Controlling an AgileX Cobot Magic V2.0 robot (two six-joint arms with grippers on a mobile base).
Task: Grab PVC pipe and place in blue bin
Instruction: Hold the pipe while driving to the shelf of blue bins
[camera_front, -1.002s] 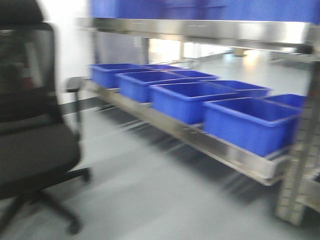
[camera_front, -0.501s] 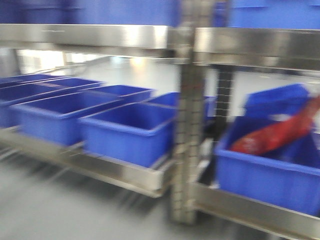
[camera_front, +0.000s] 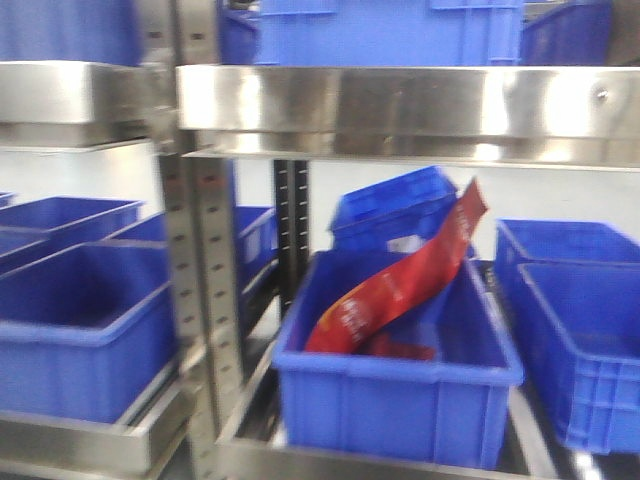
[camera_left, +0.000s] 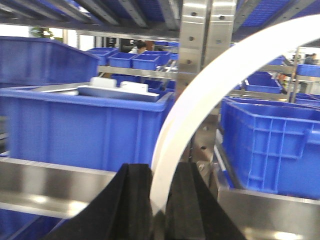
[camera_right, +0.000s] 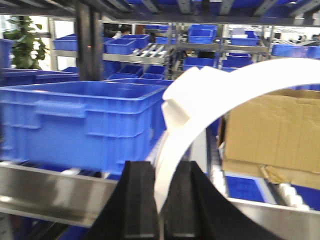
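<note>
Left gripper: clamped on the PVC pipe, black fingers pressing it from both sides.
Right gripper: likewise closed on the PVC pipe, gripped low between the two black fingers.
Pipe, left wrist view: white, rising from the grip and bending in an arc toward the upper right, crossing in front of the steel upright.
Pipe, right wrist view: white, curving up and off to the right, with a stepped joint a little above the grip; impossible to tell whether one piece or two across the views.
Left wrist surroundings: left blue bin holding pale flat items; right blue bin on the other side of the upright.
Right wrist surroundings: large blue bin on the left, cardboard box on the right behind the pipe, green plant far left.
Front view: steel rack post and shelf beam; centre blue bin on the lower shelf.
Centre bin contents: red package, leaning diagonally with its upper end past the back rim.
Sharpness: front view slightly blurred.
</note>
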